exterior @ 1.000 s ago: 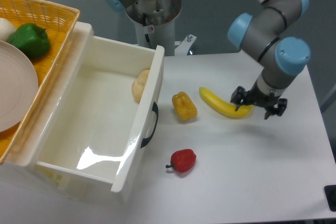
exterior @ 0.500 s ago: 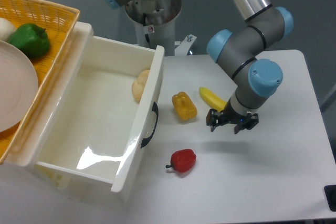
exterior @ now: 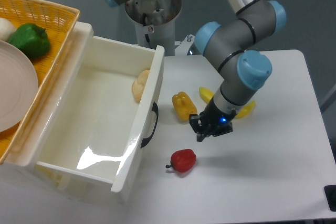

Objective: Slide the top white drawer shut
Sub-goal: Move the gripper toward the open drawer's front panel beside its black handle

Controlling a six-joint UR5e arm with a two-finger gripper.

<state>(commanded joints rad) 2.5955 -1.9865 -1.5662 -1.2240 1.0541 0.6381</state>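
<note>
The white table [exterior: 283, 182] carries everything on the right, and at its left stands the top white drawer [exterior: 100, 124], pulled well out of its cabinet so that its deep glossy inside lies open to view, with the curved black handle [exterior: 149, 125] on the front panel facing the table's middle. Behind and to the left of it a yellow wicker basket [exterior: 50, 14] holds a pale plate [exterior: 16, 93] and a green pepper [exterior: 29, 40]. The grey and blue arm [exterior: 236, 40] bends down over the table, partly covering a banana [exterior: 244, 109] of which only the two ends show. Inside the drawer, against the front wall near the far corner, rests a small cream-coloured lump [exterior: 139, 85]. A yellow pepper [exterior: 184, 105] lies just right of the drawer front, and a red pepper [exterior: 183, 160] lies nearer the camera. The gripper [exterior: 208, 128] hangs low between the two peppers, near the yellow one, clear of the handle; whether its fingers are spread or pressed together I cannot tell
</note>
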